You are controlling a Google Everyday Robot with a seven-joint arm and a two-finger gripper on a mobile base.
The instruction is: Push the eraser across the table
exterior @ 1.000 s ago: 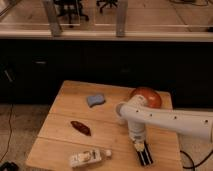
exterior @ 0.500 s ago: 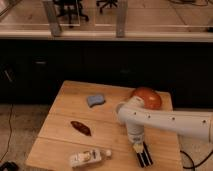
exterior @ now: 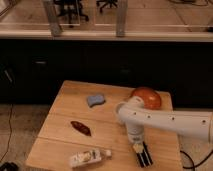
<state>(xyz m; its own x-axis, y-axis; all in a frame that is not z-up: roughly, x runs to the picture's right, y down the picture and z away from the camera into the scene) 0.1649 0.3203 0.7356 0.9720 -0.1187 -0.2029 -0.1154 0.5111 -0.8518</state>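
Camera view, plank table (exterior: 65,115), dark cabinets behind, closed claw (exterior: 136,146) over eraser (exterior: 145,157)

Soft overhead light is falling evenly on the light wooden plank table (exterior: 65,130), everything is looking slightly blurred.

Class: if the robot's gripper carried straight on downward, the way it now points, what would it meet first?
The shut gripper points down at the long black eraser on the light wooden table; it would meet the eraser first, though contact may already exist.
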